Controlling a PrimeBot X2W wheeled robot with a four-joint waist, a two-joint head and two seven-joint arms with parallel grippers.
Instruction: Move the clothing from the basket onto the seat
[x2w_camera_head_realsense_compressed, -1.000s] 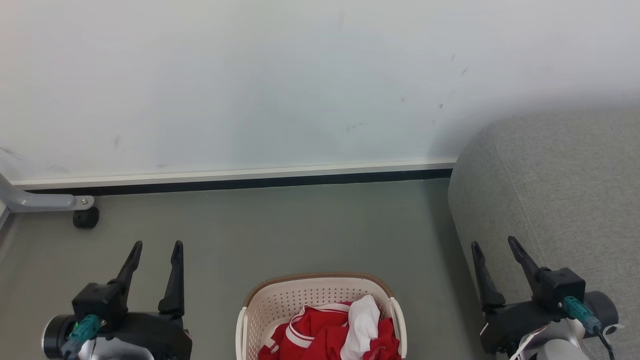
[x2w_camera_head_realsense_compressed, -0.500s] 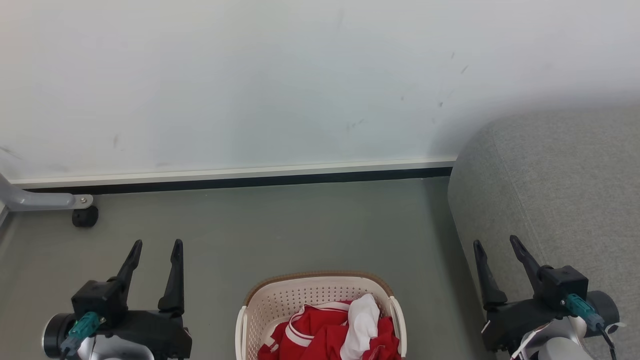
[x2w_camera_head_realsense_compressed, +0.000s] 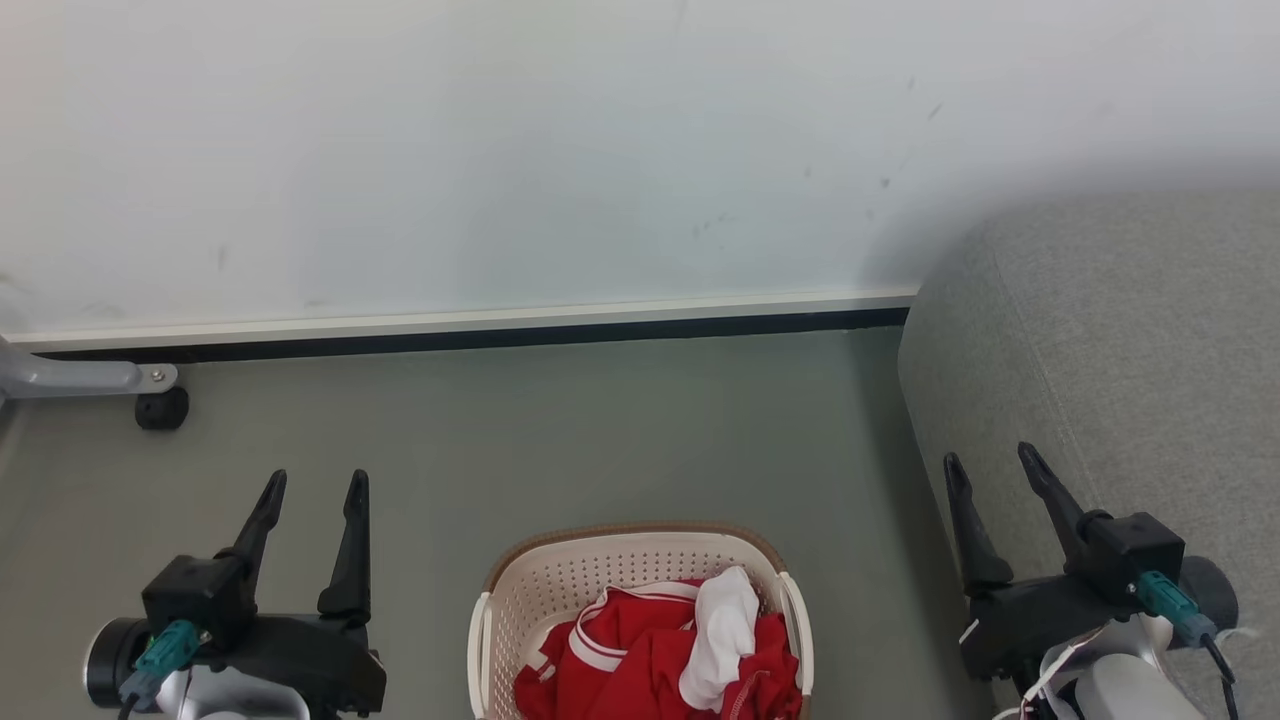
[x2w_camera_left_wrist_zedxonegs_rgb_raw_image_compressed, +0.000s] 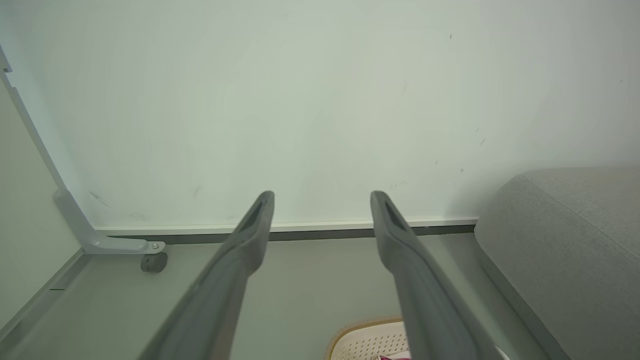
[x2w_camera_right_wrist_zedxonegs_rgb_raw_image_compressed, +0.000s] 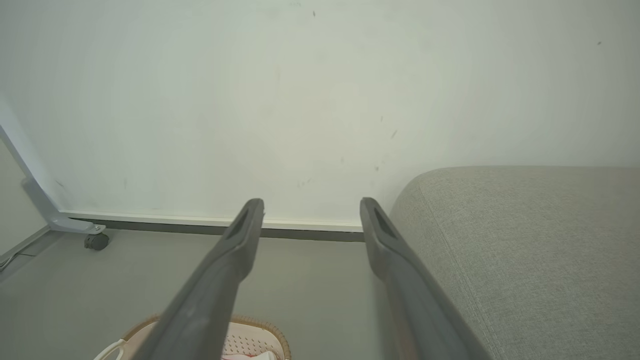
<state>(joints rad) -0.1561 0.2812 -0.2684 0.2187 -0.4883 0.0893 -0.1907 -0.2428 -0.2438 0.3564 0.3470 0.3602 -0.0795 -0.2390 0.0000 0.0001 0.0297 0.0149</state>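
The cream basket (x2w_camera_head_realsense_compressed: 560, 580) with a brown rim stands on the floor at the bottom middle of the head view. Red clothing (x2w_camera_head_realsense_compressed: 640, 670) with white stripes fills it, a white cloth piece (x2w_camera_head_realsense_compressed: 725, 630) lying on top. The grey seat (x2w_camera_head_realsense_compressed: 1130, 350) rises at the right. My left gripper (x2w_camera_head_realsense_compressed: 315, 482) hovers open left of the basket, nothing between its fingers. My right gripper (x2w_camera_head_realsense_compressed: 990, 458) stands open by the seat's front edge, right of the basket. The wrist views show the basket's rim (x2w_camera_left_wrist_zedxonegs_rgb_raw_image_compressed: 350, 335) (x2w_camera_right_wrist_zedxonegs_rgb_raw_image_compressed: 260, 325), the seat (x2w_camera_left_wrist_zedxonegs_rgb_raw_image_compressed: 570, 240) (x2w_camera_right_wrist_zedxonegs_rgb_raw_image_compressed: 525, 240) and both open grippers (x2w_camera_left_wrist_zedxonegs_rgb_raw_image_compressed: 322, 196) (x2w_camera_right_wrist_zedxonegs_rgb_raw_image_compressed: 311, 203).
A white wall with a dark baseboard (x2w_camera_head_realsense_compressed: 480, 338) closes the far side. A grey metal leg with a black caster (x2w_camera_head_realsense_compressed: 160, 408) stands at the far left. Grey floor (x2w_camera_head_realsense_compressed: 600, 430) lies between the basket and the wall.
The whole head view has shifted: wall, caster and basket sit slightly higher in frame, so the camera has moved. Both grippers stay open in the same places.
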